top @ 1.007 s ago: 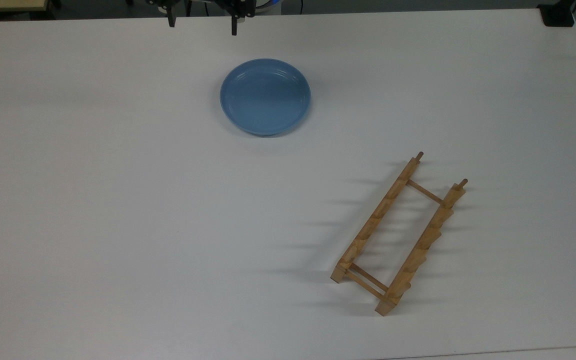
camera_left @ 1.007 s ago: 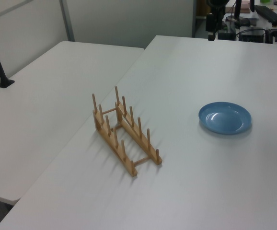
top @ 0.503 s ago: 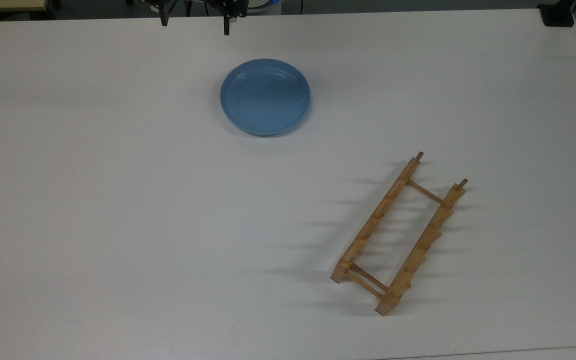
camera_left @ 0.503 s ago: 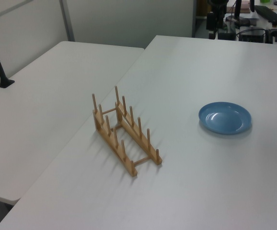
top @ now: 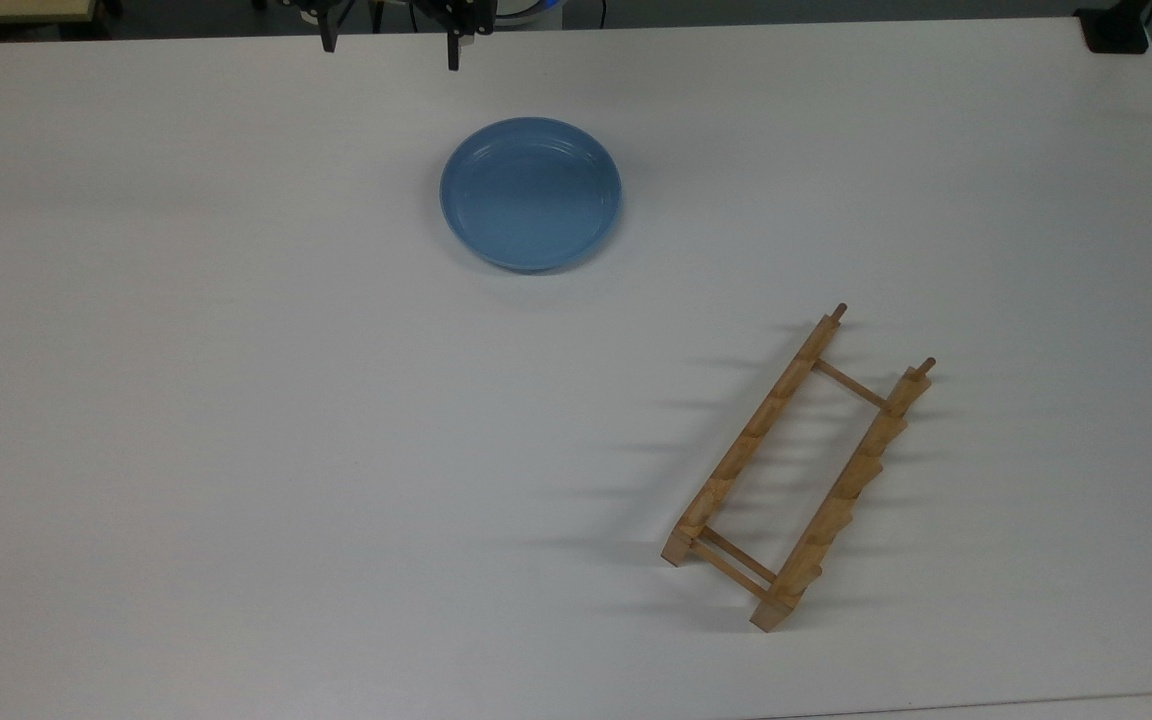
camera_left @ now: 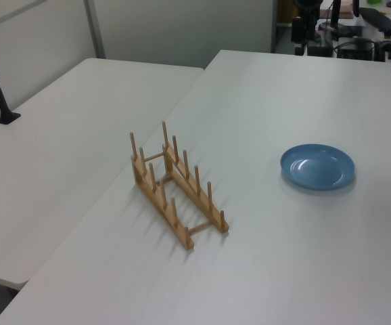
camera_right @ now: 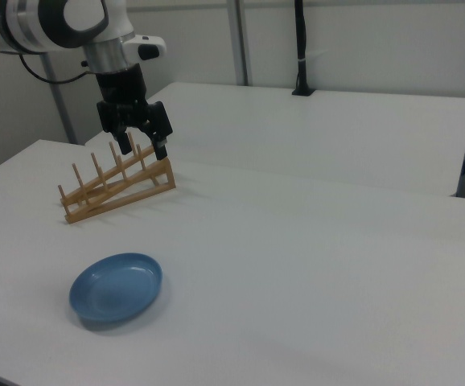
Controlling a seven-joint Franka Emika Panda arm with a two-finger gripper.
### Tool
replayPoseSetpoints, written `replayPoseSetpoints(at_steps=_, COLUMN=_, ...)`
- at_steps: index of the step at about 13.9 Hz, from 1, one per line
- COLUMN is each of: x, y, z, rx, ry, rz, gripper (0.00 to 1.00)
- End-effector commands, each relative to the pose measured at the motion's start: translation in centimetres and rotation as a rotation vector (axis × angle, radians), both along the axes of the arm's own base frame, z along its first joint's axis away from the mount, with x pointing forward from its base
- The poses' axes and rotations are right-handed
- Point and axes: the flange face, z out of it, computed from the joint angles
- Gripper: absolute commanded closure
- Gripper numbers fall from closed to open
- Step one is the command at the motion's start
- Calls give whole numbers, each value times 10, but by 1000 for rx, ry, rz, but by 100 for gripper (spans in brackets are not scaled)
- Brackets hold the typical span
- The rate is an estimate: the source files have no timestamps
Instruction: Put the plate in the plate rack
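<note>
Plate (camera_right: 117, 288) lies flat on the white table (camera_right: 313, 265), nearest the right view's camera; the gripper (camera_right: 141, 149) hangs above and beyond it, fingers spread wide and empty. Farther back stands the rack (camera_right: 117, 187).

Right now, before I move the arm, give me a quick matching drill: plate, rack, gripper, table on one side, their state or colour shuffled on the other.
Things:
1. plate
2. rack
3. gripper
4. table

States:
A. white, bare surface
B. open, holding nothing
C. blue, lying flat on the table
D. light wood, no plate in it

Pairs: 1-C, 2-D, 3-B, 4-A
</note>
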Motion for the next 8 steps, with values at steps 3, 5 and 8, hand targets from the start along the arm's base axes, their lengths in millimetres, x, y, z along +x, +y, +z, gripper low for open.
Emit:
replayPoseSetpoints(at_steps=3, x=-2, y=3, z=0, rx=9, ry=-8, rz=-5, gripper=0)
replayPoseSetpoints(at_steps=5, x=-2, y=3, z=-2, rx=9, ry=-6, rz=-5, gripper=0)
replayPoseSetpoints(at_steps=8, x=1, y=4, z=-6, rx=12, ry=-3, rz=29, gripper=0)
